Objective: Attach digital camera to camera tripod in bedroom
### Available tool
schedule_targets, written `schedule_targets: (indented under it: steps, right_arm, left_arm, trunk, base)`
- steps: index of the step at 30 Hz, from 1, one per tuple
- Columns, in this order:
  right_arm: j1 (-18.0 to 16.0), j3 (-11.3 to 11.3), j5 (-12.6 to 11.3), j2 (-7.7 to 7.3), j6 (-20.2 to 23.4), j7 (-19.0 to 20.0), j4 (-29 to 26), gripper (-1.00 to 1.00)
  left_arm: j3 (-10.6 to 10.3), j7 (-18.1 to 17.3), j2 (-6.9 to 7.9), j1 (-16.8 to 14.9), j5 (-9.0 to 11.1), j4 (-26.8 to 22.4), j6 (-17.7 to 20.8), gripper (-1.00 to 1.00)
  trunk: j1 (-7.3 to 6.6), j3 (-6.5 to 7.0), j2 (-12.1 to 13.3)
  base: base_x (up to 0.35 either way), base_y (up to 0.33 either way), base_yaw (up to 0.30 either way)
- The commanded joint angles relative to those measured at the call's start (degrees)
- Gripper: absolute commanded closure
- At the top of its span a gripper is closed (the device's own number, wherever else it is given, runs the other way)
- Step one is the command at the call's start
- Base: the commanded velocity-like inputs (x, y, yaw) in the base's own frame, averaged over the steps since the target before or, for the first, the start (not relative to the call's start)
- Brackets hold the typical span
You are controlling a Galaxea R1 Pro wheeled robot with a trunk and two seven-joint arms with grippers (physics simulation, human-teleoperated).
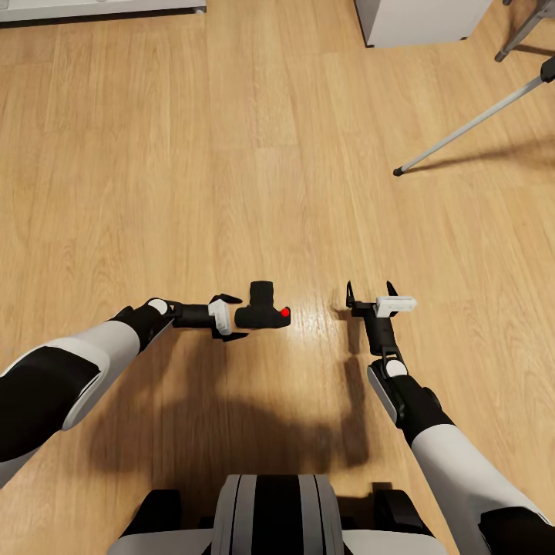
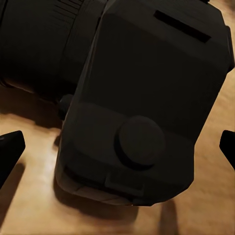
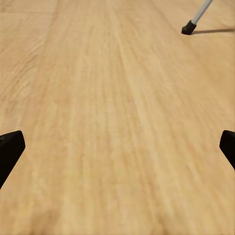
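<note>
The digital camera [image 1: 264,311] lies on the light wood floor, black, with its red button [image 1: 284,312] toward the right and its lens barrel pointing away from me. My left gripper [image 1: 236,317] is open just left of it, fingers spread beside its body. Up close in the left wrist view the camera [image 2: 142,98] fills the space ahead of the two fingertips [image 2: 10,149], which stand apart from it. My right gripper [image 1: 371,291] hangs open over bare floor to the camera's right. A silver leg of the camera tripod [image 1: 470,127] with a black foot [image 3: 188,28] reaches in at the far right.
A white cabinet base [image 1: 420,19] stands at the back right beside a grey furniture leg [image 1: 520,35]. A white furniture edge [image 1: 100,8] runs along the back left. My own base [image 1: 277,512] is at the bottom of the head view.
</note>
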Motion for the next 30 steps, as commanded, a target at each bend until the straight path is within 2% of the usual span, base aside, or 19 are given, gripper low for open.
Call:
schedule_targets:
  steps: [1, 30]
  right_arm:
    - [0.0, 0.4, -0.3, -0.09, -0.2, -0.4, 0.0, -1.0]
    - [0.0, 0.4, -0.3, -0.09, -0.2, -0.4, 0.0, -1.0]
  left_arm:
    - [0.5, -0.1, 0.01, 0.0, -0.6, -0.1, -0.2, -1.0]
    - [0.5, -0.1, -0.64, 0.0, -0.6, -0.1, -0.2, -1.0]
  trunk:
    - [-0.01, -0.02, 0.0]
    - [-0.01, -0.02, 0.0]
  base:
    - [0.0, 0.0, 0.0]
    - [0.0, 0.0, 0.0]
